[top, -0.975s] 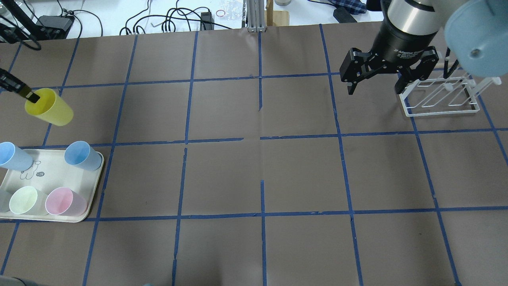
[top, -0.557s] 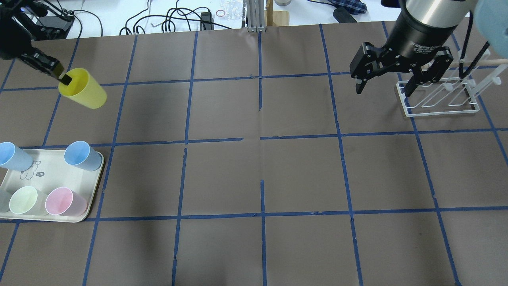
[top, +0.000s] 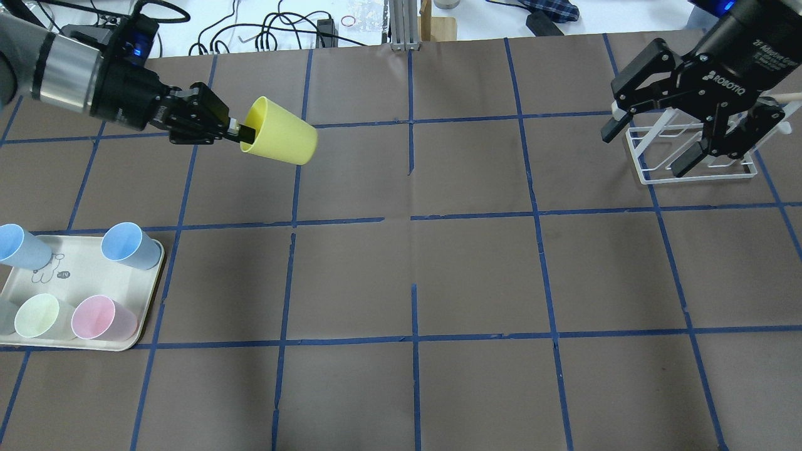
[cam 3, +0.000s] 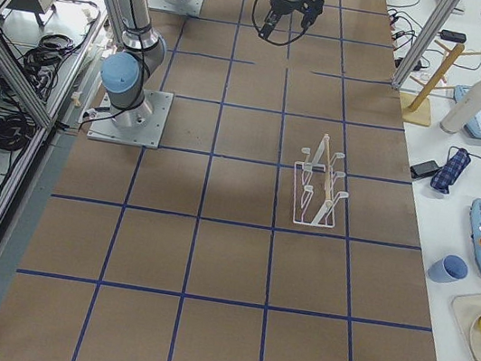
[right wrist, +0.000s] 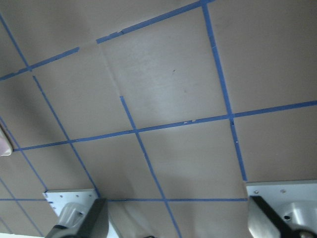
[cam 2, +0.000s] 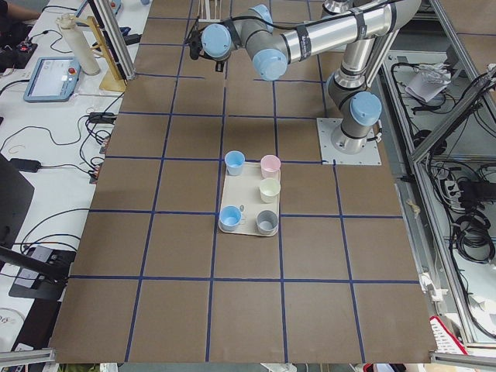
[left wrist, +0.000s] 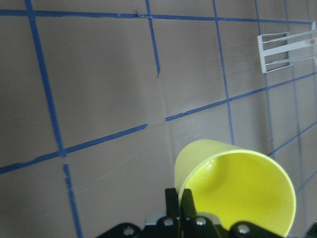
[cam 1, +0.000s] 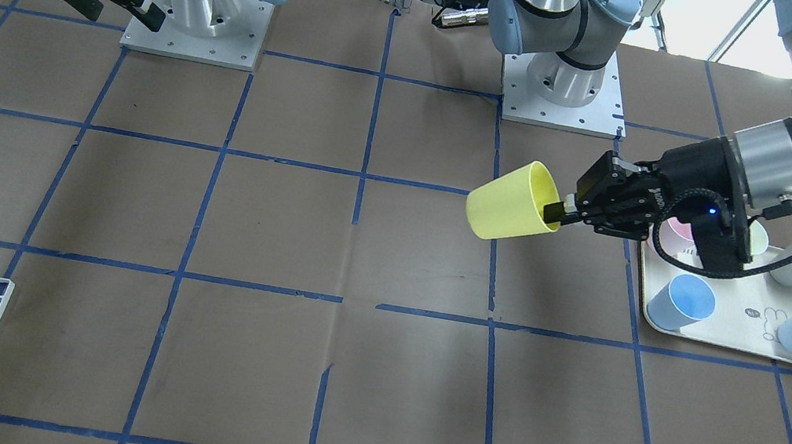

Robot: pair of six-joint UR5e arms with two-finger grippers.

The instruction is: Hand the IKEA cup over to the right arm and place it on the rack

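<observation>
Pinching IKEA cup [top: 280,133] rim — left claw [top: 243,132] | cup sideways, aloft

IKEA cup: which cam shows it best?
Overhead exterior: the whole IKEA cup is unobstructed and tipped sideways, with the left gripper pinching its rim. Front-facing shows nearly the same. Left wrist sees mostly its mouth, close up. I can't make it out in the side views, and right wrist misses it.

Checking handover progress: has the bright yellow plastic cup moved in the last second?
Yes. Overhead, the bright yellow plastic cup, held in the left gripper, has travelled right, away from the cream tray.
</observation>
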